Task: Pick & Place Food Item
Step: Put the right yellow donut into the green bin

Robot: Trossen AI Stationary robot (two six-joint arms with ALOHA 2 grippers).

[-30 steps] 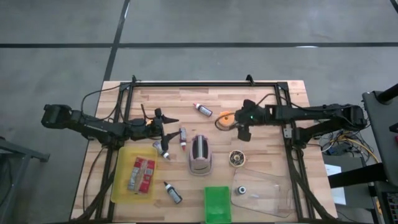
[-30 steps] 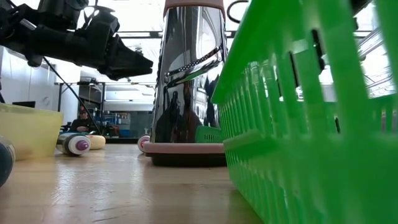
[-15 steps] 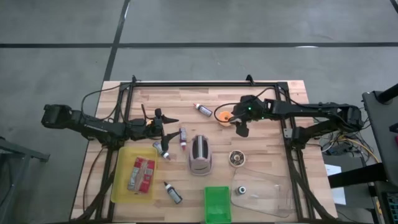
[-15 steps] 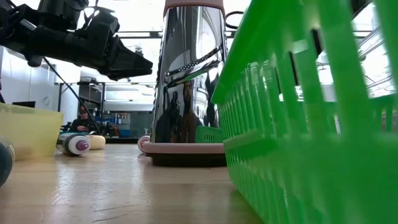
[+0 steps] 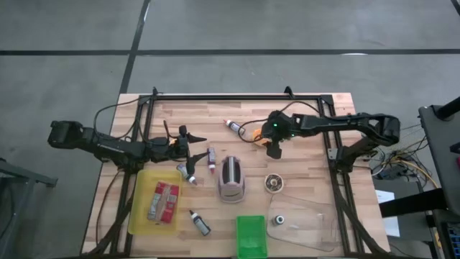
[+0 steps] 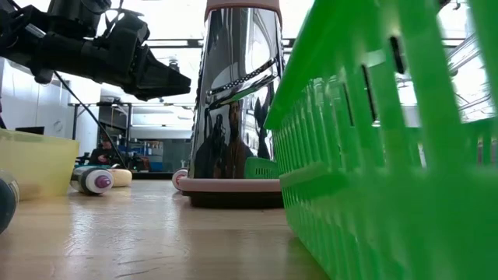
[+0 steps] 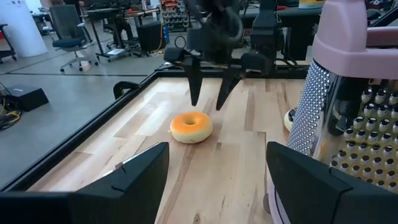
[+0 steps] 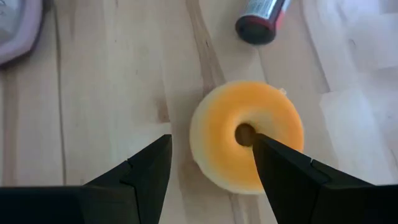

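Observation:
An orange ring donut (image 8: 245, 146) lies flat on the wooden table, also seen in the left wrist view (image 7: 191, 126) and half hidden under the arm in the high view (image 5: 256, 132). My right gripper (image 8: 211, 140) is open, its fingers pointing down just above the donut (image 7: 207, 104), touching nothing. My left gripper (image 5: 195, 138) is open and empty, held above the table left of centre, facing the donut.
A metal box grater (image 5: 231, 180) stands at mid-table. A yellow bin (image 5: 136, 205) with packets, a green basket (image 5: 251, 236) and a clear tray (image 5: 305, 223) sit along the near side. Small tubes (image 5: 233, 126) (image 5: 211, 158) (image 5: 198, 223) and a round tin (image 5: 273, 183) lie about.
My right gripper has come down and now stands over the donut, still open. The donut has stayed where it was.

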